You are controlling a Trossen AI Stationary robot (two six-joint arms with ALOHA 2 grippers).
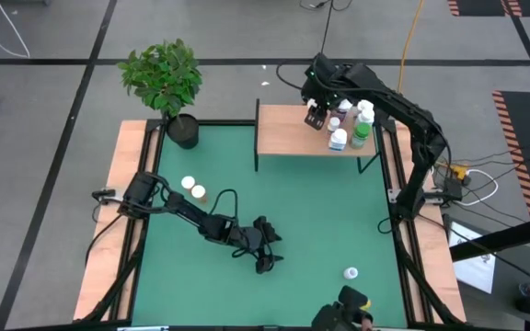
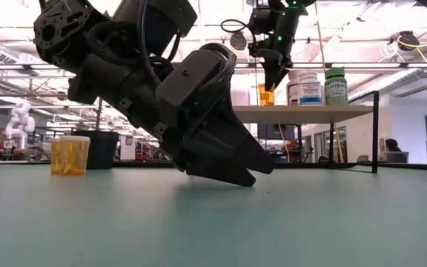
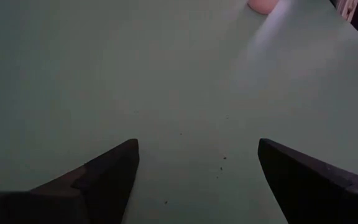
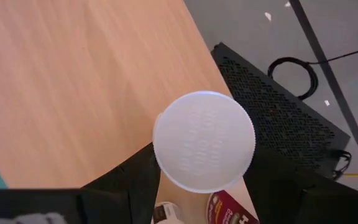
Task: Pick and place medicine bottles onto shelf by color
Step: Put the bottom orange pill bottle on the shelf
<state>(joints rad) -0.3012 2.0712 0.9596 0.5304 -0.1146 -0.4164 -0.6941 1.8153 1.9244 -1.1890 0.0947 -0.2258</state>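
Note:
My right gripper (image 1: 316, 117) hangs over the light-wood shelf (image 1: 288, 138) at the table's far edge, shut on an amber medicine bottle (image 2: 265, 95) with a white cap (image 4: 204, 140). Several more bottles stand on the shelf, among them a white one (image 2: 293, 87), a blue-labelled one (image 2: 311, 89) and a green one (image 2: 336, 85). My left gripper (image 2: 247, 174) is open, low over the green table's middle, with nothing between its fingers. Two amber bottles (image 1: 193, 188) stand at the table's left. A white-capped bottle (image 1: 351, 273) stands near the right. My right gripper pinches the amber bottle at its top, one finger (image 4: 138, 180) on each side just under the white cap's rim (image 4: 163, 162). The fingers come from above, pointing steeply down. The bottle hangs upright with its base level with the shelf's top; I cannot tell whether it stands on the shelf.
A potted plant (image 1: 166, 78) stands at the table's far left corner. Light wooden rails (image 1: 118, 202) edge the table. The shelf's left half is bare wood. A red-labelled bottle (image 4: 229, 211) stands close beside the held one. A dark device (image 1: 350, 308) sits at the near edge.

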